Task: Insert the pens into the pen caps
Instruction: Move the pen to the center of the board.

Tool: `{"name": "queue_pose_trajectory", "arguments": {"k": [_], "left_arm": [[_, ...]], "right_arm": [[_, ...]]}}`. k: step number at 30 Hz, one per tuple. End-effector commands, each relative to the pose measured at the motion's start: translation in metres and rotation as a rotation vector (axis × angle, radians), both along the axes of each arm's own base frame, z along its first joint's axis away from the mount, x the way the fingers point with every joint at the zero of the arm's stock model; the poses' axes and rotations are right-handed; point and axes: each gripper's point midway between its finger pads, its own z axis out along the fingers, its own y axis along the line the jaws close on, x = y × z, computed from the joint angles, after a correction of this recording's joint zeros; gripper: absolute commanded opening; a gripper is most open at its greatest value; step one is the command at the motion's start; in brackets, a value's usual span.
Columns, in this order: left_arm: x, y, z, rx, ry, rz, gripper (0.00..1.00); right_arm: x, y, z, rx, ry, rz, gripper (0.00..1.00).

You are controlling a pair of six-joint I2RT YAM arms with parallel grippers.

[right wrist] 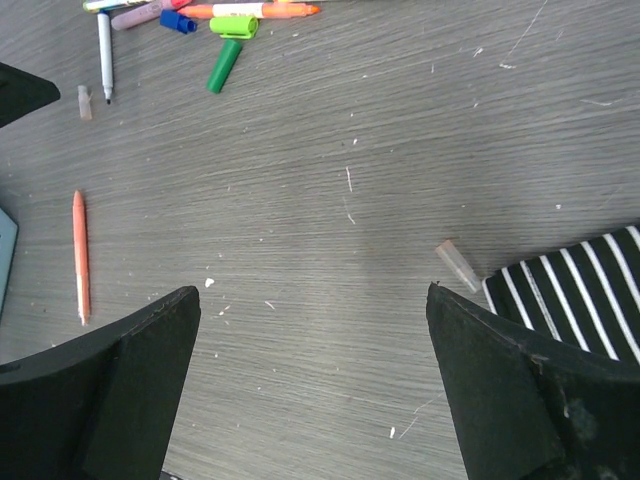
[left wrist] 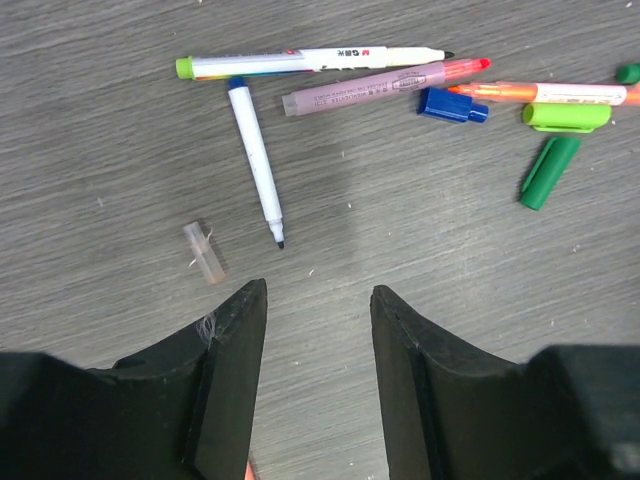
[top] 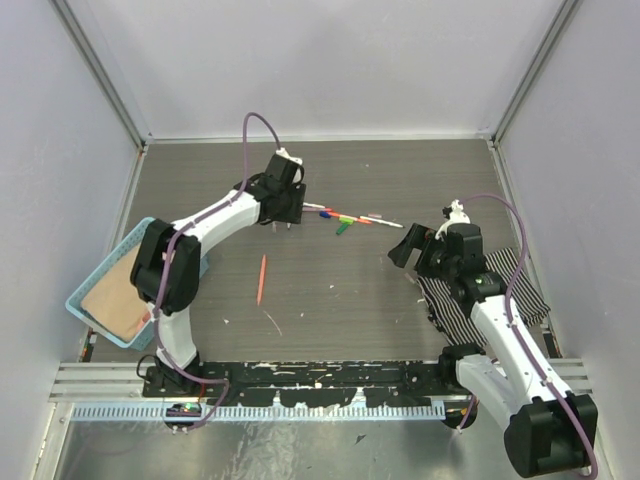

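Several pens lie in a cluster (top: 345, 217) mid-table. In the left wrist view I see a white pen with a blue end (left wrist: 256, 160), a green-ended white pen (left wrist: 310, 62), a purple-pink pen (left wrist: 385, 82) and an orange-tipped pen (left wrist: 545, 92). Loose caps lie among them: blue (left wrist: 452, 106), light green (left wrist: 566, 116), dark green (left wrist: 549, 172) and a clear one (left wrist: 203, 252). My left gripper (left wrist: 318, 292) hovers open just short of the blue-ended pen, holding nothing. An all-orange pen (right wrist: 80, 256) lies apart. My right gripper (right wrist: 312, 290) stands wide open over bare table, holding nothing.
A blue basket (top: 110, 280) with a brown pad sits at the left edge. A black-and-white striped cloth (right wrist: 580, 290) lies under the right arm, with another clear cap (right wrist: 457, 265) beside it. Grey walls enclose the table.
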Motion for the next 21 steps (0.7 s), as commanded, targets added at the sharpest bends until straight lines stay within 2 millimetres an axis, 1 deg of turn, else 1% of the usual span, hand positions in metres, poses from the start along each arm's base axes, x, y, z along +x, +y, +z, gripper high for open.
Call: {"name": "queue_pose_trajectory", "arguments": {"k": [1, 4, 11, 14, 16, 21], "left_arm": [[0.012, -0.004, -0.002, -0.004, 0.018, 0.024, 0.51], [0.017, -0.005, -0.009, -0.005, 0.021, 0.032, 0.51], [0.026, 0.003, -0.023, 0.001, 0.049, 0.070, 0.48], [0.028, 0.003, -0.027, -0.005, 0.059, 0.068, 0.48], [0.031, 0.001, -0.027, -0.011, 0.053, 0.059, 0.48], [0.045, 0.006, -0.024, -0.024, 0.048, 0.054, 0.48]], "right_arm": [[0.009, -0.008, 0.025, -0.054, -0.087, -0.008, 1.00], [0.008, -0.008, 0.021, -0.055, -0.081, -0.004, 1.00], [0.005, -0.006, 0.015, -0.053, -0.061, 0.017, 1.00], [0.005, -0.005, 0.016, -0.051, -0.066, 0.023, 1.00], [0.005, -0.005, 0.016, -0.054, -0.068, 0.023, 1.00], [0.003, -0.004, 0.015, -0.055, -0.064, 0.032, 1.00]]}}
